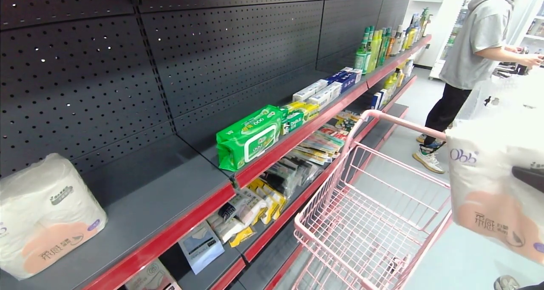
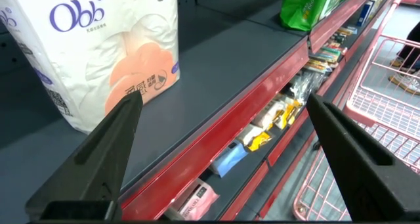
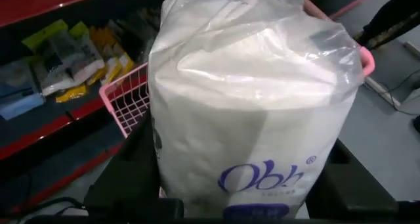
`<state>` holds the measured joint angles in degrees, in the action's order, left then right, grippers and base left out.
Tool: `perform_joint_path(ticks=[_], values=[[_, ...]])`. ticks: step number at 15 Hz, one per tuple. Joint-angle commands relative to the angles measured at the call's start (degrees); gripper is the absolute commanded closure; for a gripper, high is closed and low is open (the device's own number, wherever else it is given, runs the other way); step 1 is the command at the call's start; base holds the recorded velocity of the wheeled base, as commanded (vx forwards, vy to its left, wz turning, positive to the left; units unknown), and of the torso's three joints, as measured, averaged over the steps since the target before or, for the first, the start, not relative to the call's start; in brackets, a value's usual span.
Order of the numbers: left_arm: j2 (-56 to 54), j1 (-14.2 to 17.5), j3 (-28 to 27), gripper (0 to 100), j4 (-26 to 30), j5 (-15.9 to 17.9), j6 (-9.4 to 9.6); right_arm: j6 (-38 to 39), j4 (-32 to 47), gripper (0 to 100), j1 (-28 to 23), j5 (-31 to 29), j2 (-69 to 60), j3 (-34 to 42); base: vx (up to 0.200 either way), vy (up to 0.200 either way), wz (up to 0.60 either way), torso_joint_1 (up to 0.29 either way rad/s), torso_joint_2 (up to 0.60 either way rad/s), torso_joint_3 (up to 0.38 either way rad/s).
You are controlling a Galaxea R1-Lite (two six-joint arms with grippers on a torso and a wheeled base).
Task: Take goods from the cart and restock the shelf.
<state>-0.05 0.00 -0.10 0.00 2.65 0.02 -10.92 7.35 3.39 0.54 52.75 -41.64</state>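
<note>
The bagged toilet roll pack [image 3: 256, 112] is right up in the lens, wedged between the two fingers of the right claw [image 3: 243, 191]. They press on it from both sides, so that claw is closed on the pack and has a firm hold. In the head view it hangs in the air on the right, beside the pink cart [image 1: 374, 222] and well off the shelf [image 1: 161, 192]. The left claw [image 2: 223, 165] has its fingers spread wide with nothing between them, and it hovers over the shelf's red front edge. Just beside it, a second pack [image 1: 42, 213] of the same rolls sits on the grey shelf board at the far left end, standing on its base and touching nothing else. Further along the same board, well apart from it, a green wipes pack [image 1: 250, 137] sits near the front edge. Past that there's a row of boxes [image 1: 323, 92], then green bottles [image 1: 374, 47] at the far end. The lower shelf [image 1: 272, 234] underneath carries a jumble of small packets [image 1: 255, 200].
</note>
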Motion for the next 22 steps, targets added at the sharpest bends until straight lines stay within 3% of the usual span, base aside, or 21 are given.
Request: perform_joint_path(ticks=[1, 7, 22], values=[[0.05, 0.0, 0.01, 0, 0.0, -0.01, -0.02, -0.15, -0.06, 100, 0.21, -0.01, -2.56, 2.0, 0.0, 0.0, 0.0, 0.0, 0.0, 0.0], [0.05, 0.0, 0.01, 0, 0.0, -0.01, -0.11, -0.15, 0.03, 100, 0.3, 0.08, -5.46, 6.14, 0.0, 0.0, 0.0, 0.011, -0.02, -0.013], [0.05, 0.0, 0.01, 0, 0.0, -0.01, 0.06, -0.24, 0.03, 100, 0.3, 0.08, -4.58, 6.14, 0.0, 0.0, 0.0, 0.139, -0.3, -0.167]])
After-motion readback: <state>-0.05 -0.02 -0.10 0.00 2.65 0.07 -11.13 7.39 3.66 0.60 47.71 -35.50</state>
